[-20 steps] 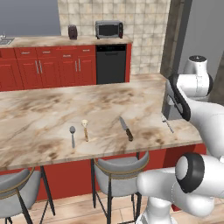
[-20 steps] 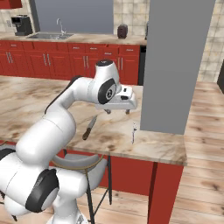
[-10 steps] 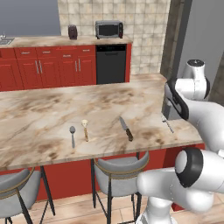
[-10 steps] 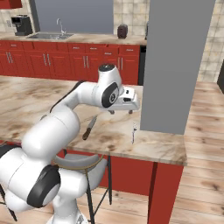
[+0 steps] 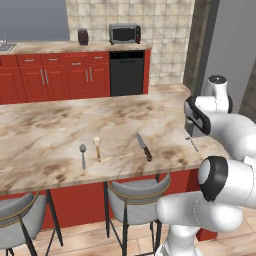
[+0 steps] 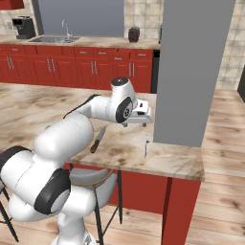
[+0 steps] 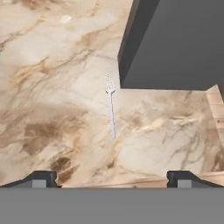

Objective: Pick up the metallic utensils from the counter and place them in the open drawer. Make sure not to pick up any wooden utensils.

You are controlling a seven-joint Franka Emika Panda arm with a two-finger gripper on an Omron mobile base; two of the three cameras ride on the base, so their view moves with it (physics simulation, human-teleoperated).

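Note:
On the beige marbled counter [image 5: 50, 125] lie a small grey metal spoon [image 5: 83, 153], a wooden spoon [image 5: 97, 148] right beside it, and a knife [image 5: 144, 147] with a dark handle. A thin silver fork [image 5: 191, 142] lies near the counter's right end. My gripper [image 6: 142, 120] hovers above that fork [image 6: 146, 143], to the right of the knife [image 6: 98, 139]. In the hand view the fork [image 7: 110, 107] lies straight ahead on the counter [image 7: 52, 87], and my gripper [image 7: 113, 178] is open with nothing between its fingertips [image 7: 41, 178]. The open drawer is out of view.
A tall grey pillar [image 6: 191, 72] stands on the counter's right end, close behind the fork; its corner [image 7: 175, 39] shows in the hand view. Two grey-cushioned stools [image 5: 135, 192] stand under the counter's front edge. Red cabinets, a dishwasher [image 5: 127, 72] and a microwave [image 5: 124, 33] line the back wall.
My hand has drifted a little further right and down over the counter's right end, toward the fork. The utensils lie where they were.

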